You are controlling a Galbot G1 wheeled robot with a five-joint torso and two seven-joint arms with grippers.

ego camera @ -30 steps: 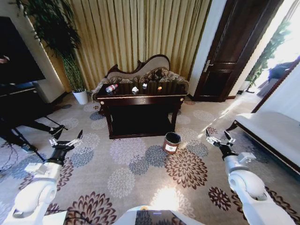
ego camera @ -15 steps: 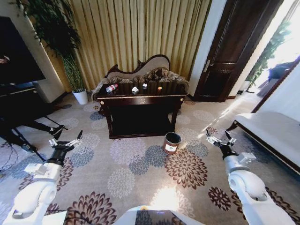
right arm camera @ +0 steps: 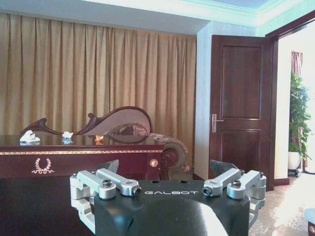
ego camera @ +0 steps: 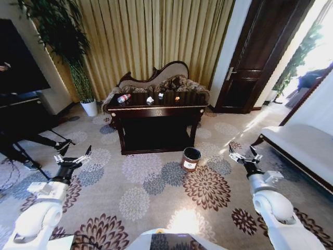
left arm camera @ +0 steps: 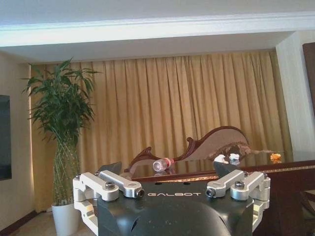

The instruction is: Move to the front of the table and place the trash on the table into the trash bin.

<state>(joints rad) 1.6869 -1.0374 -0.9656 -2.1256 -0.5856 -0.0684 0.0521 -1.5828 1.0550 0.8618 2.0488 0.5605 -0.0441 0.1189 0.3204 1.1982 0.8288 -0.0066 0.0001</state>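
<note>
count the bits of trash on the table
4: a bottle at the table's left end, a paper wad near the middle, a white bit beside it, an orange bit farther right. Smaller bits may be hidden.

Trash (ego camera: 150, 99) atop table (ego camera: 156, 111); bin (ego camera: 190, 159) front-right.

On the table (ego camera: 156, 111), the scraps (ego camera: 177, 97) at 1 o'clock from the paper wad (ego camera: 150, 99) are too small to identify. Right wrist view: table cut off at 9 o'clock edge, bottle (left arm camera: 161, 164) excluded.
</note>
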